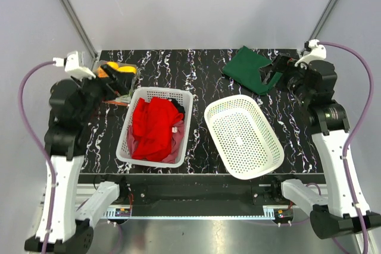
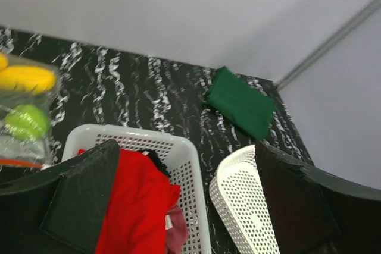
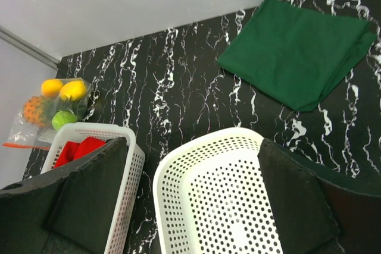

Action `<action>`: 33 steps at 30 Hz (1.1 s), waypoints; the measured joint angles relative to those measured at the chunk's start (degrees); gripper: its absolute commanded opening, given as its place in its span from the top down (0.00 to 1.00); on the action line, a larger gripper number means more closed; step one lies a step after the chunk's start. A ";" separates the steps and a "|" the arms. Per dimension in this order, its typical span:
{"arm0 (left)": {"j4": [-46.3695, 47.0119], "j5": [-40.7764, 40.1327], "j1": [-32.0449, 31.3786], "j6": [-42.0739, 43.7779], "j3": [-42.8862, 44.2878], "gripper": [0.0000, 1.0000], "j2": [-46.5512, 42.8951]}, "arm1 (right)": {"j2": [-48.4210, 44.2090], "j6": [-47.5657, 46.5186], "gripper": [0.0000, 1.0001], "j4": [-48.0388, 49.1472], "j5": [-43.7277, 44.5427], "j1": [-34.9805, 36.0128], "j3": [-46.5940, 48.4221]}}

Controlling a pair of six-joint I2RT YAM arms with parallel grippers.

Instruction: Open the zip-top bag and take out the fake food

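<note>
The clear zip-top bag (image 3: 50, 114) with a red-orange zip strip lies at the far left of the table. In it are an orange piece (image 3: 51, 87), a yellow oblong piece (image 3: 72, 90), a pineapple (image 3: 33, 110) and a round green fruit (image 3: 61, 119). The bag also shows in the left wrist view (image 2: 24, 117) and, partly hidden by the left arm, in the top view (image 1: 119, 75). My left gripper (image 2: 184, 206) is open and empty, raised over the bag. My right gripper (image 3: 190, 206) is open and empty, raised at the far right.
A white basket (image 1: 156, 124) holding red cloth (image 1: 153, 126) stands just right of the bag. An empty white perforated basket (image 1: 243, 136) stands right of centre. A folded green cloth (image 1: 249, 68) lies at the back right.
</note>
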 measured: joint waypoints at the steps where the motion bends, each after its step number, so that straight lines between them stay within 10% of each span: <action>1: -1.64 -0.76 0.85 -0.42 1.46 0.01 2.43 | 0.98 0.37 0.00 -0.02 -0.02 0.00 0.00; 18: 2.08 7.26 33.92 -15.65 -11.17 0.04 28.68 | 14.53 3.23 0.00 3.23 -14.56 -0.07 5.70; 33: 18.14 9.33 34.12 -26.73 -14.73 0.14 48.39 | 22.77 4.74 0.00 14.56 -25.64 2.84 3.98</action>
